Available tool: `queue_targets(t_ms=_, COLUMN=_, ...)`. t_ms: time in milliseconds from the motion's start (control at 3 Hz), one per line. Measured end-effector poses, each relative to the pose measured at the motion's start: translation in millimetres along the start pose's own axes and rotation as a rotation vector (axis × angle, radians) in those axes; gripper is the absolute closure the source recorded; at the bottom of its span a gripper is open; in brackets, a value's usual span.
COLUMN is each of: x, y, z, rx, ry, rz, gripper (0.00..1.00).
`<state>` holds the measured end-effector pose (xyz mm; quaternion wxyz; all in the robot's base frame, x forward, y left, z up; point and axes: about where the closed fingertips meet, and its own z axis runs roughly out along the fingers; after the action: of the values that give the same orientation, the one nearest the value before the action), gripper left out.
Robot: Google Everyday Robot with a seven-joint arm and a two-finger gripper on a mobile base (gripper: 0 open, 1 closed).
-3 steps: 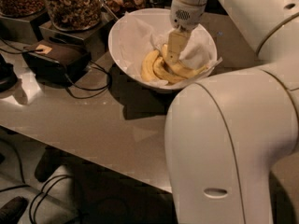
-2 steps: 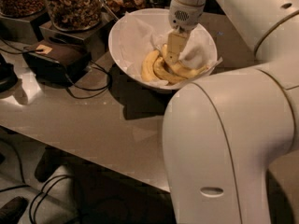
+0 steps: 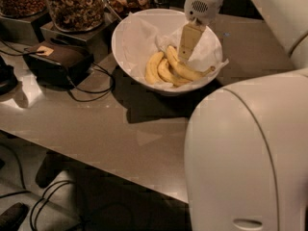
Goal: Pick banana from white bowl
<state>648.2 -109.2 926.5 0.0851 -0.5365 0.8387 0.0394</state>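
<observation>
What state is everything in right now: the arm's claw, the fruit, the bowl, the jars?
gripper: down inside the white bowl, tip at the banana.
banana: lying in the bowl, not lifted.
shorter bananas: two, lying beside it.
white bowl: upright on the counter, paper-lined.
glass jars: upright, filled with nuts.

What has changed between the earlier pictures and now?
The gripper shifted slightly right and rose a little in the white bowl, at the banana. The arm's large near link also moved slightly right. Nothing was lifted or released. The bowl, the other bananas and the nut jars stayed in place.
</observation>
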Motion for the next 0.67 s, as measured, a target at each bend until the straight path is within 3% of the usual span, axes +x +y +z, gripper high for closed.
queue_targets(t_ms=667, x=1.2, y=-1.9, z=-7.4, rx=-0.001, ry=-0.005, rz=-0.004, gripper=0.43)
